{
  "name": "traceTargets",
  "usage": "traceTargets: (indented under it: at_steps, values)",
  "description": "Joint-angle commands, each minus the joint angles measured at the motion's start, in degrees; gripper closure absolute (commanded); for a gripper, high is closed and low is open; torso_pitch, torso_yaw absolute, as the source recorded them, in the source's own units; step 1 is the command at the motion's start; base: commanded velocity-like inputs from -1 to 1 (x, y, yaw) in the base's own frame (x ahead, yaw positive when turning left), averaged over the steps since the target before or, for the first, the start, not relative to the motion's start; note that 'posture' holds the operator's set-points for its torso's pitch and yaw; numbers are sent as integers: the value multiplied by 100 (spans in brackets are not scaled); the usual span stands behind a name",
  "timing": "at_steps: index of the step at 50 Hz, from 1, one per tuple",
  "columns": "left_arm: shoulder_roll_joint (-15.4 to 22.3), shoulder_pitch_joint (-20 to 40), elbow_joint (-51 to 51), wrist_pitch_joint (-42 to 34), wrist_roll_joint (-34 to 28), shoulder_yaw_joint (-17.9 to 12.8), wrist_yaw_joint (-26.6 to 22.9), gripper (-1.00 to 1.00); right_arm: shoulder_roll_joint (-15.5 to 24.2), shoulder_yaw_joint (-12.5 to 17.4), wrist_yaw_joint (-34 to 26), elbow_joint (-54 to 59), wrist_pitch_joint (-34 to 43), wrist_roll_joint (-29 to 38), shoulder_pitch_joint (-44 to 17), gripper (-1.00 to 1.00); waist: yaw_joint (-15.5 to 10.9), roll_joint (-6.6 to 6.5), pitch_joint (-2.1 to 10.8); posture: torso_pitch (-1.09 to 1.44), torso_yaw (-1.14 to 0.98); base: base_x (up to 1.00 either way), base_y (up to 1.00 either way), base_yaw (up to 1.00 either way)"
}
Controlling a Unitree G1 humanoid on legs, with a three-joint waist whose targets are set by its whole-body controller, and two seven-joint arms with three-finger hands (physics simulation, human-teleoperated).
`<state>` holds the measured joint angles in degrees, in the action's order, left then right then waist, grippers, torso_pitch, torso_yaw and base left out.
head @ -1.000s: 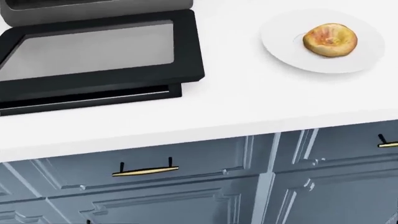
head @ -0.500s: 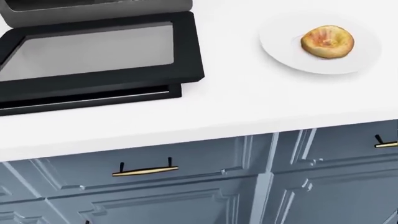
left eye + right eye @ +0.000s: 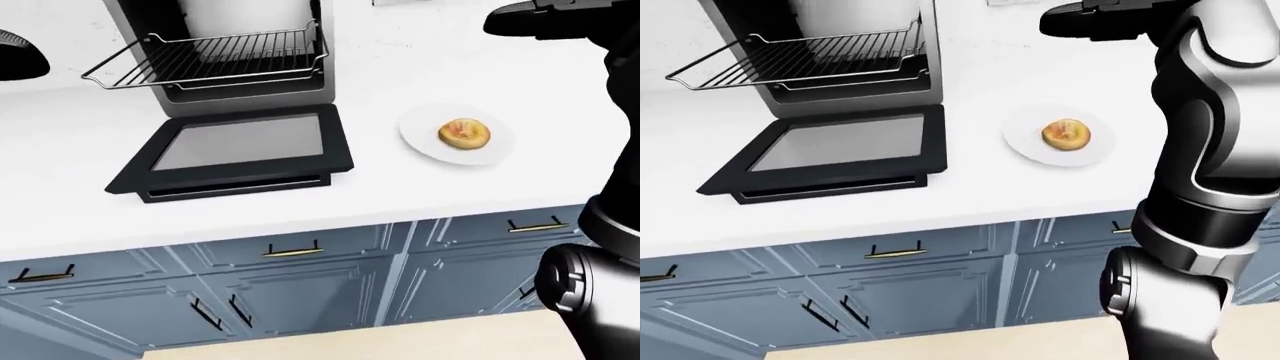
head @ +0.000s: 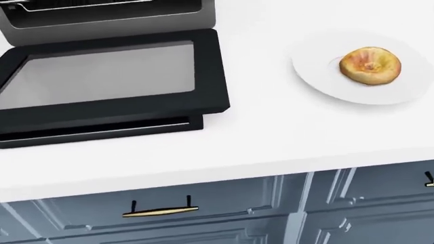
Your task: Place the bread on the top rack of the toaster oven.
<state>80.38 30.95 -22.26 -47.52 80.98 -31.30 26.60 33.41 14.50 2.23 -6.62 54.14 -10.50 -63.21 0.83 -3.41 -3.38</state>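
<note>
— Sitting on the white plate is the bread, right of the toaster oven on the white counter (nothing touches it).

— And the oven?

— Its glass door lies flat open on the counter, and the top rack is slid partway out above it.

— The hands?

— The right hand hangs high over the counter, above the plate in the right-eye view; whether its fingers are spread or closed I cannot tell, though it holds nothing visible. A dark shape at the left-eye view's left edge may be the left hand, its state unreadable.

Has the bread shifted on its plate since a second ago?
No. The bread sits at the same spot on the plate; the whole head view shifted, oven door too.
</note>
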Motion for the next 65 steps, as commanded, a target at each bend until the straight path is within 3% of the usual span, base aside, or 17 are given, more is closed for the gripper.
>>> traceTargets:
  at_steps: [1,9,11,13,14,15,24,26,28,29,36,50,53,54,55,57,65]
  values:
    - [111,87,28,132,-83,-159,29,-100,54,-3,-10,-156,-156,-8,-188,-100,-12,21,112,0,0,18,0,0]
    - [83,135,18,108,-86,-114,42,-100,48,-13,-9,-150,-157,11,-195,-100,-71,-87,10,0,0,19,0,0]
    - [79,133,19,94,-84,-133,44,-100,41,-14,-12,-145,-154,21,-190,-100,-106,54,25,0,0,19,0,0]
    - [81,144,20,95,-71,-129,51,-100,27,-28,-3,-143,-155,48,-176,-100,-144,269,-29,0,0,19,0,0]
    - [83,145,22,97,-74,-127,48,-100,26,-30,-2,-142,-156,58,-177,-100,-139,435,40,0,0,20,0,0]
    - [79,140,26,95,-77,-136,47,-100,23,-30,-1,-139,-160,65,-180,-100,-82,415,78,0,0,19,0,0]
    - [56,150,27,97,-85,-114,52,-100,11,-37,-9,-141,-169,118,-181,-100,-15,220,-235,0,0,3,0,0]
    - [65,149,38,83,-80,-142,46,-100,14,-40,-21,-136,-177,131,-181,-100,45,71,-178,0,0,0,0,0]
    - [56,132,42,87,-91,-159,28,-100,12,-30,-27,-130,-170,133,-189,-100,110,-232,-47,0,0,0,0,0]
    - [57,133,41,81,-66,-166,34,-100,5,-32,-24,-120,-187,142,-183,-100,84,-33,-138,0,0,0,0,0]
    - [55,133,24,98,-82,-132,42,-100,15,-25,-40,-70,-220,185,-197,-100,29,24,5,0,0,0,0,0]
    - [23,146,27,59,-104,-141,38,-100,3,-47,-75,-83,-201,198,-171,-100,-23,74,28,0,0,0,0,0]
    - [-27,110,53,70,-152,-157,9,-100,65,-5,-331,113,-98,46,-319,-100,-24,72,15,0,0,0,0,0]
    - [-67,89,23,46,-183,-157,20,-100,168,-189,-541,412,-272,116,-344,-100,-22,72,11,0,0,0,0,0]
    - [-54,116,39,24,-178,-168,11,-100,324,-542,-756,877,-888,500,-386,-100,-15,71,4,0,0,0,0,0]
    - [-26,144,76,4,-165,-193,2,-100,384,-765,-1365,1494,-1213,851,-645,-100,9,55,-5,0,0,0,0,0]
    - [-119,229,55,-17,-258,-56,-2,-100,281,-1147,-3294,3783,-2581,2495,-1991,-100,99,-49,-24,0,0,0,0,0]
